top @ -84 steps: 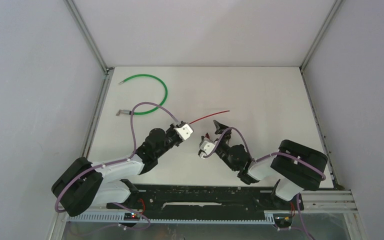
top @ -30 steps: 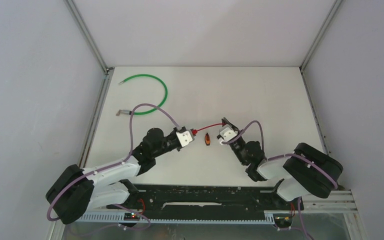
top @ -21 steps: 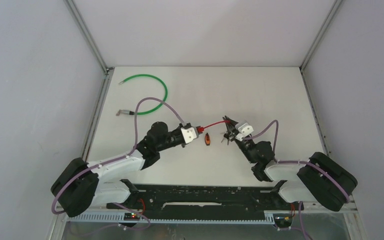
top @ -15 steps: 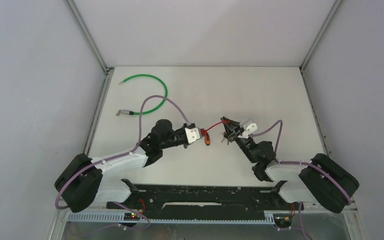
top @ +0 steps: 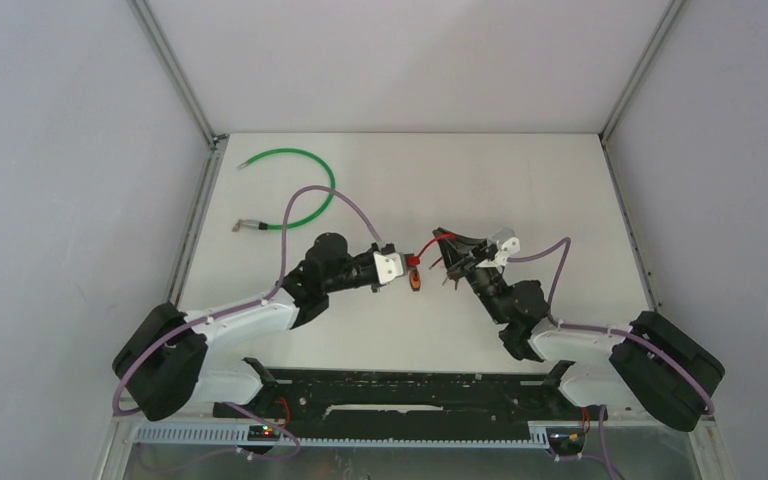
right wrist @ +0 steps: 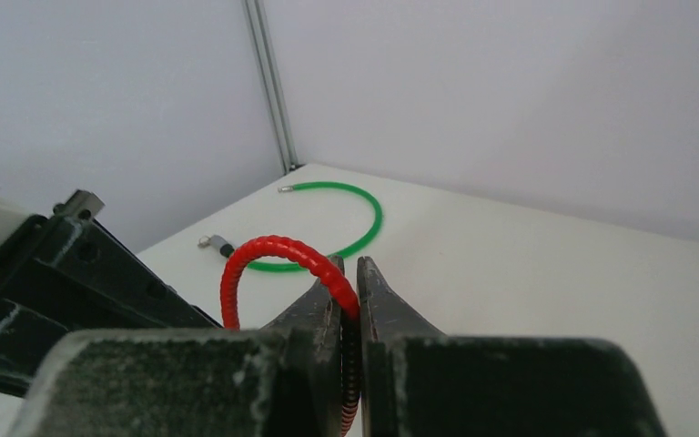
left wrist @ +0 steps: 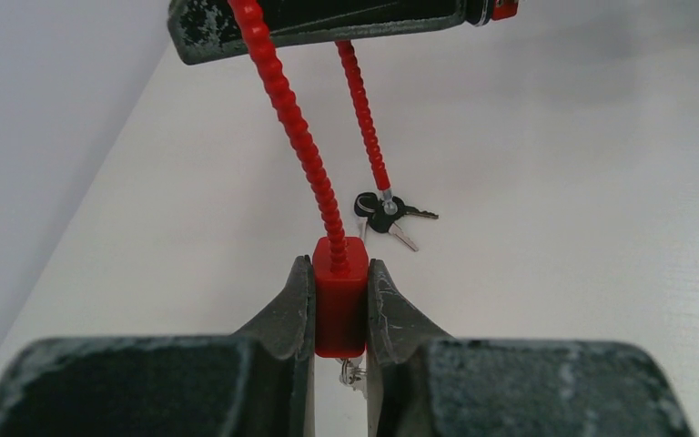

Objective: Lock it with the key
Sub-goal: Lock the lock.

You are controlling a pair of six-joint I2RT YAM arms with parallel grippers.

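The lock is a red ribbed cable (top: 428,246) with a red block-shaped lock body (left wrist: 340,305) at one end. My left gripper (left wrist: 340,270) is shut on that block, which stands upright between its jaws. My right gripper (right wrist: 349,270) is shut on the cable (right wrist: 268,248), which arches into a loop just past its tips. In the top view the left gripper (top: 407,263) and right gripper (top: 439,241) nearly meet at mid-table. A bunch of keys (left wrist: 385,212) with black heads lies on the table under the cable's loose metal-tipped end.
A green cable (top: 326,178) curves on the table at the far left, with a small metal plug end (top: 245,225) beside it. A small orange-brown object (top: 415,282) lies just below the left gripper's tip. White walls and metal frame posts enclose the table.
Both grippers have moved at mid-table. The left one slid right with the lock body, the right one swung up, and the cable between them has bowed into a tight loop.
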